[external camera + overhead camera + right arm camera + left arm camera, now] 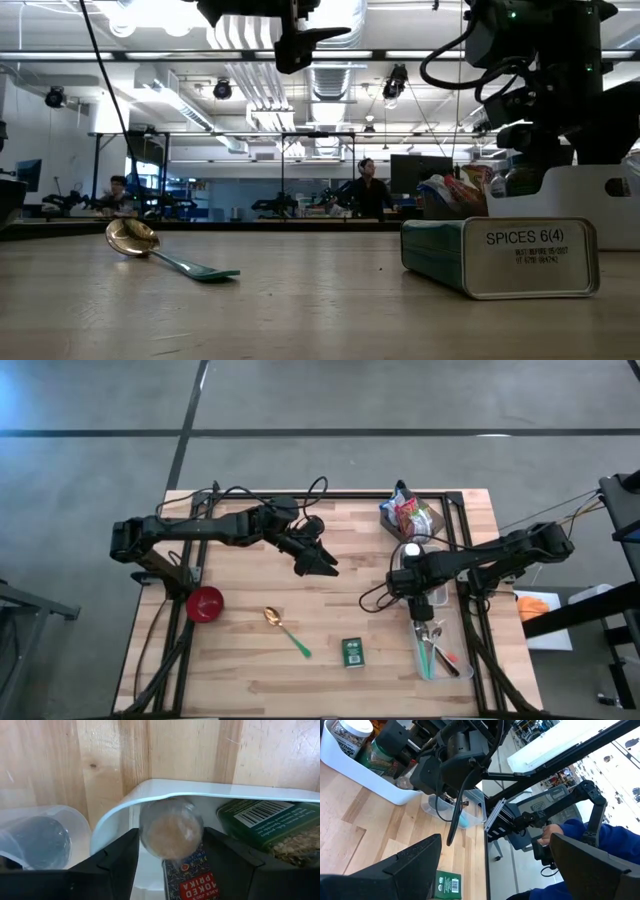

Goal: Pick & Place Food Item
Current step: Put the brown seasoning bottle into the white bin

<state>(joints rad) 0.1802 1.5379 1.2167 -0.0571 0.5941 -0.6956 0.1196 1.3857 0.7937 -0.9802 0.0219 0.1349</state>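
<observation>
Reading "SPICES 6(4)" on green tin (500, 257), right gripper (170, 851) jaws astride jar (171, 834), left gripper (322, 565) wide.

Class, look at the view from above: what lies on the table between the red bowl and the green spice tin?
In the high view, a gold spoon with a green handle lies between the red bowl and the spice tin; otherwise bare wood.

Bench contents: one red bowl (205, 603), one spoon (285, 630), one green spice tin (352, 651), one white bin, one clear plastic bin, two arms.
</observation>
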